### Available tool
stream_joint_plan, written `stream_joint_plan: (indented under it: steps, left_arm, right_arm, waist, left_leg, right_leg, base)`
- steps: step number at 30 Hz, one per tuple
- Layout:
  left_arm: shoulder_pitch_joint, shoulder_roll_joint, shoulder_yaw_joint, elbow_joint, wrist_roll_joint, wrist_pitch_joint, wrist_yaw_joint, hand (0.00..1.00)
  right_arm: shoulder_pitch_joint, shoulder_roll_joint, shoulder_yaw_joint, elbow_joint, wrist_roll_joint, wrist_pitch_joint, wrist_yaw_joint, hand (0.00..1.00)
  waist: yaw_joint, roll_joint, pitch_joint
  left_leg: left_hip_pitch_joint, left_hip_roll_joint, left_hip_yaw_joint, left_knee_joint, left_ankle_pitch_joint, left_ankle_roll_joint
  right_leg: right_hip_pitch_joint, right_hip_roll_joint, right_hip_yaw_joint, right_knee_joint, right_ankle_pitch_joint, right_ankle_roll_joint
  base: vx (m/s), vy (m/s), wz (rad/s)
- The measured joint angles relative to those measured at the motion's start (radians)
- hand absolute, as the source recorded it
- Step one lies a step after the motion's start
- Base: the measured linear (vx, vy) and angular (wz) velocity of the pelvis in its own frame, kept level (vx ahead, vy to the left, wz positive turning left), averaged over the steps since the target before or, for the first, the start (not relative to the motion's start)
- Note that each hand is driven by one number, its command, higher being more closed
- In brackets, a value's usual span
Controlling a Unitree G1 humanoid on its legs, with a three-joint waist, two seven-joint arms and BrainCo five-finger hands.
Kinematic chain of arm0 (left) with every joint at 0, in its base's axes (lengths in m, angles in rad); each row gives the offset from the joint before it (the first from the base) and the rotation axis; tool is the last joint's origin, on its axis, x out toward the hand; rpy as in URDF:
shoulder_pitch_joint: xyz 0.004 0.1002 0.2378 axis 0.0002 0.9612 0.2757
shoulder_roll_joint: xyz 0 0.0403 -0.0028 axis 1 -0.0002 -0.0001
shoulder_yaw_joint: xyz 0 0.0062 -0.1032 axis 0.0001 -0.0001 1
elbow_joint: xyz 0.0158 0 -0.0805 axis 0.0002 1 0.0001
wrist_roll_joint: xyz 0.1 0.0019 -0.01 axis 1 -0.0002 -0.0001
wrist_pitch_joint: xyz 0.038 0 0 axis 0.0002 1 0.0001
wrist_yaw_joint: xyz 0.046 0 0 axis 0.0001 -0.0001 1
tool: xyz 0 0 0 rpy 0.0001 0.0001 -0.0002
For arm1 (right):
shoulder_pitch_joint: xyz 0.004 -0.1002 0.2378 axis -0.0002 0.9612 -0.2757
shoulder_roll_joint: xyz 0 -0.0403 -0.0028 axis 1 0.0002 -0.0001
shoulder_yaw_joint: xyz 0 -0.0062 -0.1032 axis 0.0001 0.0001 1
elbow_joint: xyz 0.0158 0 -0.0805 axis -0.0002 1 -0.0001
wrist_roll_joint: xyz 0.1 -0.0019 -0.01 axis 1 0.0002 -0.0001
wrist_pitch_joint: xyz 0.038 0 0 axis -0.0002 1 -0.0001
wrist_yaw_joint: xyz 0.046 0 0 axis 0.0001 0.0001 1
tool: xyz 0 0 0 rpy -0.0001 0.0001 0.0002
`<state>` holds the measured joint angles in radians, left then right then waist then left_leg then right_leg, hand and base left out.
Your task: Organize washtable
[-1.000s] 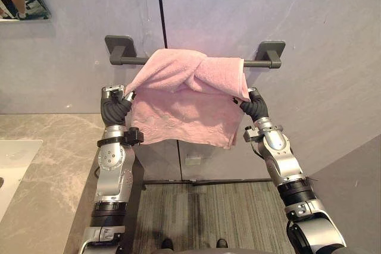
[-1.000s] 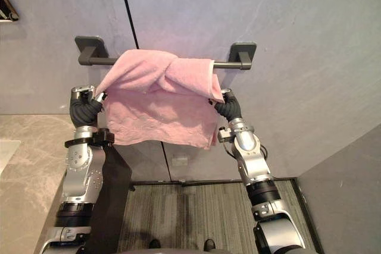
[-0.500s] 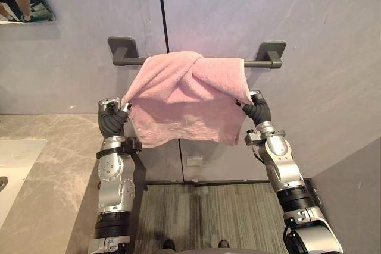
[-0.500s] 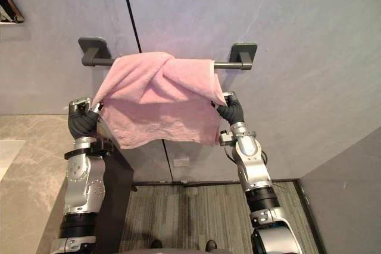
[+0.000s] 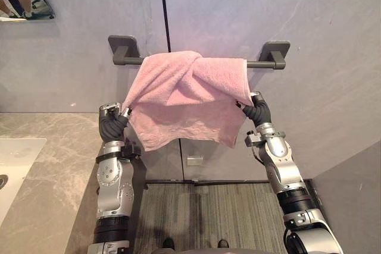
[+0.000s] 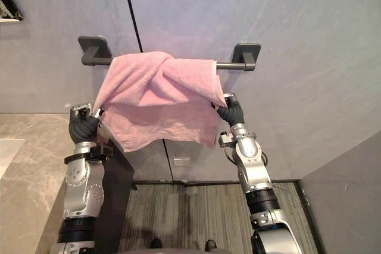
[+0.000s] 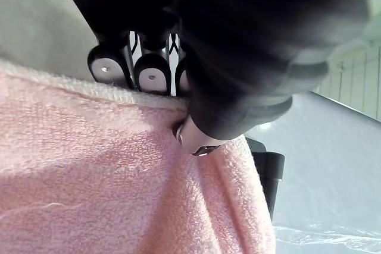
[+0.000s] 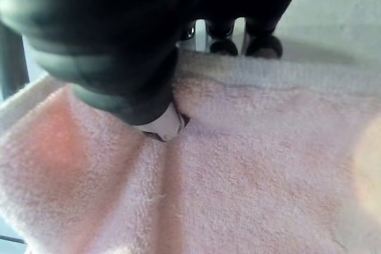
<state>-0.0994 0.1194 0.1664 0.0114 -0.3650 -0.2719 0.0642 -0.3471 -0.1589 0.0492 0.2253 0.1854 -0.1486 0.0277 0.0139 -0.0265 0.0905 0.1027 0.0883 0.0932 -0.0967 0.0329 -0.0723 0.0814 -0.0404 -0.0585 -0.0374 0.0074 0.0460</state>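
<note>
- Underfoot, a grey striped floor (image 5: pixel 202 212) runs to the wall, with a marble counter (image 5: pixel 41 171) and 1 white sink (image 5: pixel 15 165) at left.
- Higher up, the left hand (image 5: pixel 113 124) and right hand (image 5: pixel 258 110) each pinch a lower corner of the pink towel (image 5: pixel 187 96) between thumb and fingers.
- Farthest, the towel hangs bunched over a dark rail (image 5: pixel 262 63) on the grey wall (image 5: pixel 238 4).

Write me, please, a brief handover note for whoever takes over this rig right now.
Hands: the left robot hand is shut on the left edge of the towel, pinched between thumb and fingers. The right robot hand is shut on its right edge.
Things: the towel is draped over the bar on the wall, with its top folds crossed and bunched.
Done: the towel is on the bar.
Left: probably smooth the folds so it hangs flat, then release both hands.
</note>
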Motion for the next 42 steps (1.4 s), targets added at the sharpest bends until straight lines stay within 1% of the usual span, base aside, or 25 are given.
stream_joint_plan:
  steps: [8,13,18,20,30,36,39,42]
  left_arm:
    - [-0.007,0.000,0.008,0.018,-0.036,0.000,-0.015,1.00]
    - [-0.026,0.003,0.034,0.021,-0.036,0.000,-0.020,1.00]
    - [-0.060,0.034,0.038,0.061,-0.036,0.000,-0.027,1.00]
    - [-0.078,0.049,0.038,0.078,-0.036,0.000,-0.041,1.00]
    - [-0.079,0.053,0.038,0.093,-0.059,0.000,-0.044,1.00]
    - [-0.075,0.045,0.038,0.109,-0.067,0.000,-0.045,1.00]
    - [-0.065,0.016,0.037,0.109,-0.067,0.000,-0.045,1.00]
    - [-0.040,-0.015,0.034,0.117,-0.067,0.001,-0.052,1.00]
  right_arm:
    - [0.000,-0.004,0.000,0.000,0.001,-0.001,0.002,1.00]
    - [-0.001,-0.004,0.000,-0.001,0.004,-0.002,0.021,1.00]
    - [-0.013,-0.011,0.000,-0.001,0.019,-0.002,0.021,1.00]
    - [-0.017,-0.025,0.000,-0.001,0.022,-0.002,0.021,1.00]
    - [-0.020,-0.039,0.000,-0.001,0.037,-0.002,0.021,1.00]
    - [-0.020,-0.039,-0.005,0.004,0.037,-0.002,0.021,1.00]
    - [-0.016,-0.039,-0.015,0.005,0.038,-0.002,0.021,1.00]
    - [-0.009,-0.024,-0.035,0.007,0.038,-0.003,0.020,1.00]
  waist:
    - [0.001,-0.003,0.001]
    - [0.002,-0.003,0.001]
    - [0.001,-0.003,0.001]
    - [0.002,-0.003,0.001]
    - [0.001,-0.003,0.001]
    - [0.000,-0.003,0.002]
    - [0.000,-0.006,0.004]
    - [-0.002,-0.010,0.006]
  left_leg:
    - [0.000,0.000,-0.001,0.000,0.000,0.000]
    - [0.000,0.000,-0.001,0.000,0.000,0.000]
    - [0.001,0.000,-0.001,0.001,0.000,0.000]
    - [0.001,0.000,-0.001,0.001,0.000,0.000]
    - [0.001,0.000,-0.002,0.001,0.000,0.000]
    - [0.001,0.000,-0.003,0.001,0.000,0.000]
    - [0.001,-0.001,-0.007,0.001,-0.001,0.000]
    - [0.001,0.000,-0.012,0.001,-0.002,0.000]
  right_leg:
    - [0.000,0.000,0.000,0.001,0.000,0.000]
    - [0.000,0.000,0.000,0.001,0.000,0.000]
    - [0.000,0.000,0.000,0.002,0.000,0.000]
    - [0.000,0.000,0.000,0.002,0.000,0.000]
    - [0.000,0.000,0.000,0.002,-0.001,0.000]
    - [0.000,0.000,-0.001,0.003,-0.003,0.001]
    - [-0.001,-0.001,-0.004,0.008,-0.009,0.001]
    - [-0.013,-0.002,-0.009,0.037,-0.029,0.002]
  base:
    - [0.00,0.000,0.00]
    - [0.00,0.000,0.00]
    - [0.00,0.000,0.00]
    - [0.00,0.000,0.00]
    - [0.00,0.000,0.00]
    - [0.00,0.000,0.00]
    - [0.00,0.000,0.03]
    - [0.00,-0.003,0.04]
